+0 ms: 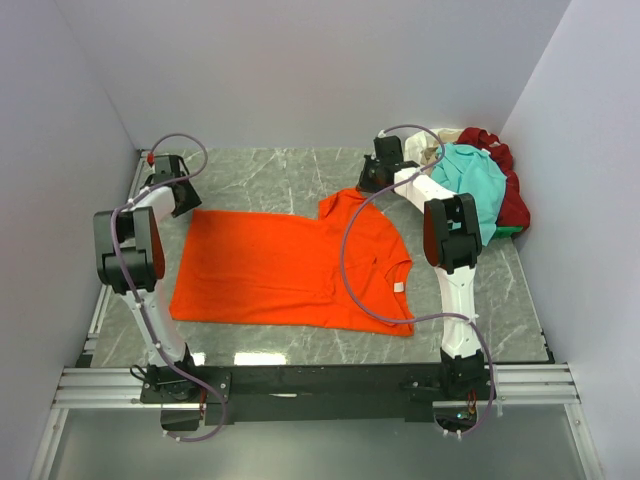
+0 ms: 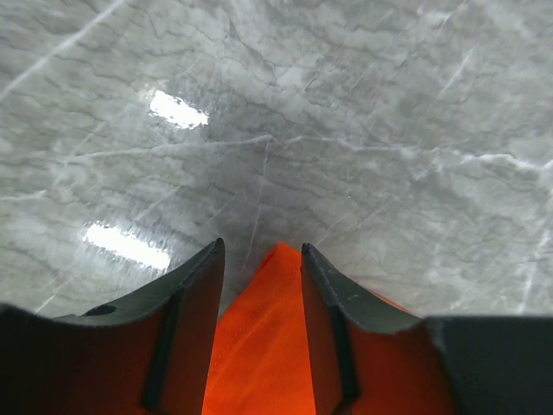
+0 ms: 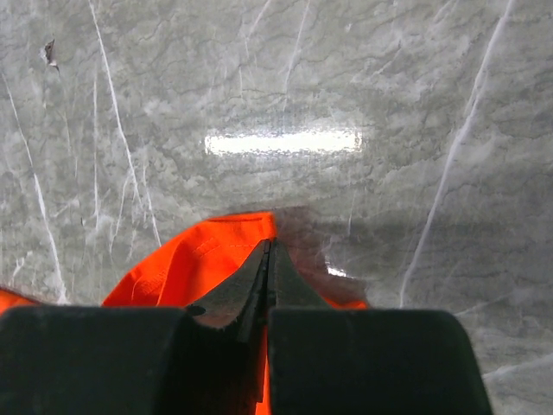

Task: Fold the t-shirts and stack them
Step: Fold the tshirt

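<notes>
A bright orange t-shirt (image 1: 290, 270) lies spread flat on the marble table, its white neck label (image 1: 398, 287) at the right. My left gripper (image 1: 186, 205) is at the shirt's far left corner. In the left wrist view it (image 2: 261, 247) is open, with the orange corner (image 2: 268, 346) between the fingers. My right gripper (image 1: 368, 185) is at the far sleeve. In the right wrist view it (image 3: 270, 246) is shut on the sleeve's edge (image 3: 199, 259). A pile at the back right holds a teal shirt (image 1: 470, 180), a dark red one (image 1: 512, 195) and a cream one (image 1: 440, 140).
Grey walls close in the table on the left, back and right. The shirt pile fills the back right corner beside the right arm (image 1: 452, 235). A metal frame (image 1: 320, 385) runs along the near edge.
</notes>
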`<state>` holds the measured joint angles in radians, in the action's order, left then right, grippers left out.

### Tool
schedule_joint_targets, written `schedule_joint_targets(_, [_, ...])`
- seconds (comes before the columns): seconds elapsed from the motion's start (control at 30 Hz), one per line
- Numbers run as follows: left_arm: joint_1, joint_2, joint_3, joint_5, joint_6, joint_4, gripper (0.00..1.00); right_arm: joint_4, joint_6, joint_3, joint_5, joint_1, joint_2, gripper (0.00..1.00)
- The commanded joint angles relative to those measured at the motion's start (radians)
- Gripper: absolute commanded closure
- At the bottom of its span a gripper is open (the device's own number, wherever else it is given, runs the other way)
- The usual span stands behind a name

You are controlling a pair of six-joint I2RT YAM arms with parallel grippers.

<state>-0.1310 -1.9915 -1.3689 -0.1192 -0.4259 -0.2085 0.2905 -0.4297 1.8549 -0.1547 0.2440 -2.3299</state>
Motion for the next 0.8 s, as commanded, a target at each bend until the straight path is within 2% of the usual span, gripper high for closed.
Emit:
schedule_joint_targets(0.0, [0.001,-0.032,-0.067,0.027,0.027,-0.042,0.54,-0.031,-0.004,0.000,-0.016,-0.005,0.058,1.00])
schedule_joint_targets(0.47, [0.019,-0.075,-0.084,0.044,0.030,-0.054,0.66,-0.036,-0.011,-0.006,-0.028,-0.003,0.055,1.00])
schedule_joint_targets(0.57, [0.018,-0.076,-0.078,0.046,0.029,-0.051,0.71,-0.039,-0.014,-0.005,-0.031,-0.005,0.055,1.00])
schedule_joint_targets(0.77, [0.022,-0.089,-0.087,0.062,0.030,-0.057,0.93,-0.039,-0.012,-0.008,-0.034,-0.003,0.060,1.00])
